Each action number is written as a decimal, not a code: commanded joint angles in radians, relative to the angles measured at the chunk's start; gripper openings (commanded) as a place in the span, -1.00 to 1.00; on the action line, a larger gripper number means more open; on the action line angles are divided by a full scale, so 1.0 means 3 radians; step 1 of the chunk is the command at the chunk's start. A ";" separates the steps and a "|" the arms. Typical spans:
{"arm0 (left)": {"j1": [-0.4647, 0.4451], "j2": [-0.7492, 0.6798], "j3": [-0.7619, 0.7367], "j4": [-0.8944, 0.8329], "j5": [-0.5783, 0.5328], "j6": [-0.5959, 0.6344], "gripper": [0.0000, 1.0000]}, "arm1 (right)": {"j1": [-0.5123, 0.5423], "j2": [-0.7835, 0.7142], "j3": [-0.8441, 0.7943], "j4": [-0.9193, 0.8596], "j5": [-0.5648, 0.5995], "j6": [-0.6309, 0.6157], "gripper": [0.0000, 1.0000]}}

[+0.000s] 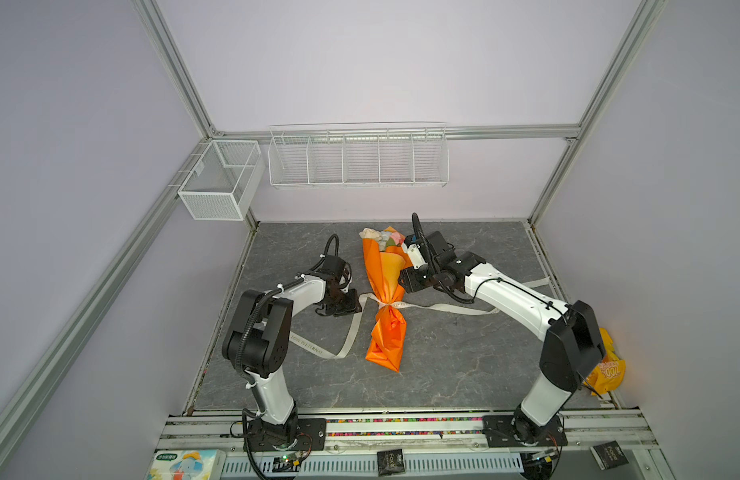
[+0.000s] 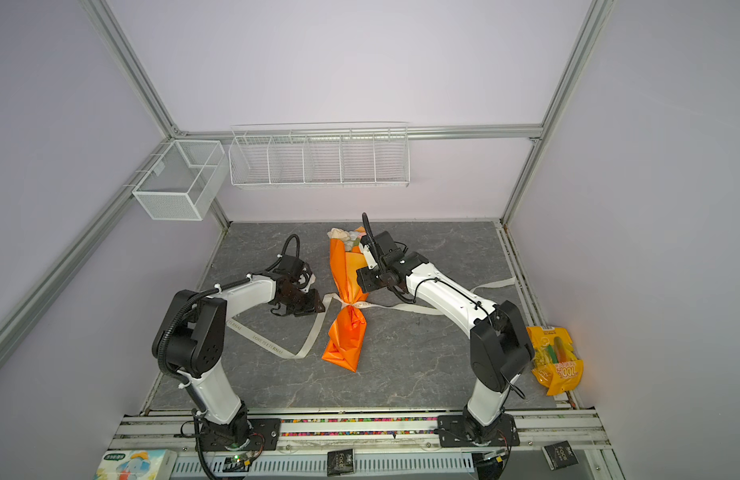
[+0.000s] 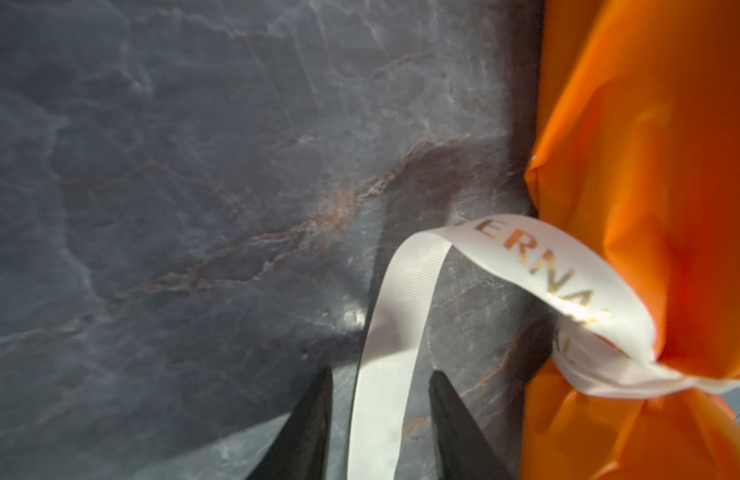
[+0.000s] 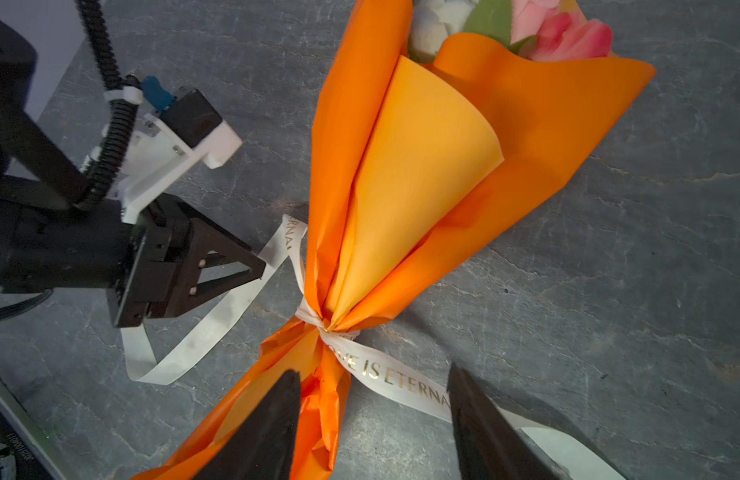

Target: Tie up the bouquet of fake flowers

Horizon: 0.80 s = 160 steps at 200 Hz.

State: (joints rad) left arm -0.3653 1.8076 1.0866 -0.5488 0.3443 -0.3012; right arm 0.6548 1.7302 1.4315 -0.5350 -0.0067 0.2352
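Black sachets (image 1: 389,461) and a printed tissue box (image 1: 185,463) lie nearest, just in front of the front rail (image 1: 401,420); a yellow snack packet (image 2: 557,365) sits at the right edge of the grey, stone-patterned worktop (image 1: 443,365); further in, the orange wrapping sheet (image 1: 387,270) lies lengthwise down the middle of the worktop, crumpled lower end toward the rail, flared mouth toward the back wall; a cream ribbon (image 4: 395,384) with gold lettering is cinched around the sheet's narrow waist, one tail running off to the right across the worktop, the other looping out to the left and trailing toward the near side; the left tool (image 3: 380,376), low beside the waist on the left, stands partly open with that left tail passing between its fingers (image 3: 314,424), a gap showing on each side of the ribbon, so nothing is pinched; the right tool (image 4: 373,370) hangs just right of the waist, jaws wide apart and holding nothing, the lettered right tail lying below the gap; the bouquet of fake flowers (image 4: 567,35) is inside the sheet, pink, cream and white heads and a green leaf showing at the mouth, stems hidden; beyond, a white mesh box (image 1: 218,178) and a long wire rack (image 1: 357,160) hang on the back frame.
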 commanded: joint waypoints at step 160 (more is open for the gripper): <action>-0.0194 -0.0773 -0.0167 -0.0013 -0.0514 0.0086 -1.00 | -0.0057 0.0002 0.0011 0.0220 -0.0392 -0.0037 0.19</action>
State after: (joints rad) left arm -0.4202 1.6791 1.0210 -0.6041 0.2859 -0.2802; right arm 0.6430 1.7302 1.4147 -0.5217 -0.0685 0.2489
